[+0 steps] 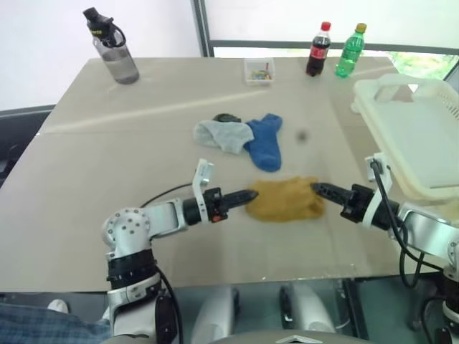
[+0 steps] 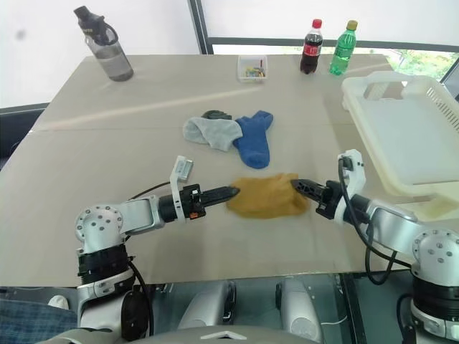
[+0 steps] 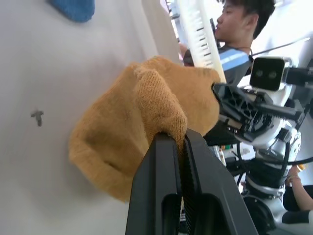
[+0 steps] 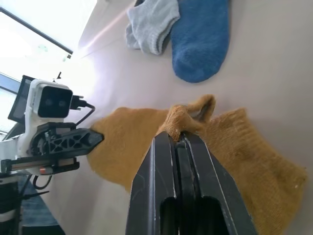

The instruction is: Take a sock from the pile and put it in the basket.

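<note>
I see both wrist views confirm it: left gripper [image 3: 178, 142] and right gripper [image 4: 178, 137] each pinch the mustard sock [image 1: 285, 198], stretched between them

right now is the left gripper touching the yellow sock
Touching: the left wrist view shows the left gripper shut on a fold of the yellow sock.

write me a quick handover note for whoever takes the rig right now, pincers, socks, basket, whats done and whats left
Left pincer: shut on the yellow sock, pinching its left edge.
Right pincer: shut on the same sock's right edge.
The sock is stretched between them, near the table's front.
Blue sock and grey sock lie farther back, with a dark bit behind them.
Basket: at the right, no sock visible in it.
Done: sock gripped. Left: carry it right, drop it in the basket.
</note>
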`<state>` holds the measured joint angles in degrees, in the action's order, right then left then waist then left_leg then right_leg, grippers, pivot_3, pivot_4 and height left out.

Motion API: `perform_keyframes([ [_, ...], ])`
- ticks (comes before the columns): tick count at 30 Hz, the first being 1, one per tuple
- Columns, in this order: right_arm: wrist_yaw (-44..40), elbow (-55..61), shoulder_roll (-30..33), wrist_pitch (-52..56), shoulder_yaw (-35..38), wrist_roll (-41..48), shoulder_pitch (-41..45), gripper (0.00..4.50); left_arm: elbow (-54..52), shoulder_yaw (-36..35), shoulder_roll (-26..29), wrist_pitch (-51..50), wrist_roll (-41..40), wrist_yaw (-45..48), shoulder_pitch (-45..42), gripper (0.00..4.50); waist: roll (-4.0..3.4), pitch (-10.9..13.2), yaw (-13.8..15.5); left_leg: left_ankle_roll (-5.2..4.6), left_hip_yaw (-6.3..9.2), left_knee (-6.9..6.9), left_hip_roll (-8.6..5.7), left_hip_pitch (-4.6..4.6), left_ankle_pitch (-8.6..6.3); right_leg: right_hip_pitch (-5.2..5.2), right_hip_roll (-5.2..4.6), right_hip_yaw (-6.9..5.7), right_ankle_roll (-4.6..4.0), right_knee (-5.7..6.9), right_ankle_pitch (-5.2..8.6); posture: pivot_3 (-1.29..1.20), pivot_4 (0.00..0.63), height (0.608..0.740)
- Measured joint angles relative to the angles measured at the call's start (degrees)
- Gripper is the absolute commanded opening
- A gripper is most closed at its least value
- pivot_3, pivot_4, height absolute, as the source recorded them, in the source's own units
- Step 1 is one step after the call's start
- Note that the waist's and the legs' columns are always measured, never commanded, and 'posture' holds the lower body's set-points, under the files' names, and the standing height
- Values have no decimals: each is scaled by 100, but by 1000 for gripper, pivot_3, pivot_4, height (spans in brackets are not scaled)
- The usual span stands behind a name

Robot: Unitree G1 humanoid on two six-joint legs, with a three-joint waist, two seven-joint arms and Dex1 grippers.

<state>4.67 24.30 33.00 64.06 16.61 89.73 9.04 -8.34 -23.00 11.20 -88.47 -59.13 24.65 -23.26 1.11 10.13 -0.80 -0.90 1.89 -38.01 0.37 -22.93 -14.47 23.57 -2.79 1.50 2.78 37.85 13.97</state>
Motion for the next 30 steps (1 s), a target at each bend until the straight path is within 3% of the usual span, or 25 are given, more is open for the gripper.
perform_keyframes([
  [14,369,-2,51,-440,-419,53,-208,0,-52,80,-99,11,-117,-485,185,51,0,0,2,0,-3,-1,-1,-2,0,1,0,3,0,-2,0,0,150,740],
  [19,473,-81,81,-504,-466,-14,-247,0,-166,527,114,217,-27,-419,330,51,0,0,4,0,-3,-1,0,-2,0,1,0,5,-1,-2,0,0,150,740],
  [30,452,-86,80,-677,-469,-157,-244,0,-169,680,65,547,-47,-388,332,51,0,0,7,0,-3,-1,0,-4,0,1,0,4,0,-4,0,0,150,740],
])
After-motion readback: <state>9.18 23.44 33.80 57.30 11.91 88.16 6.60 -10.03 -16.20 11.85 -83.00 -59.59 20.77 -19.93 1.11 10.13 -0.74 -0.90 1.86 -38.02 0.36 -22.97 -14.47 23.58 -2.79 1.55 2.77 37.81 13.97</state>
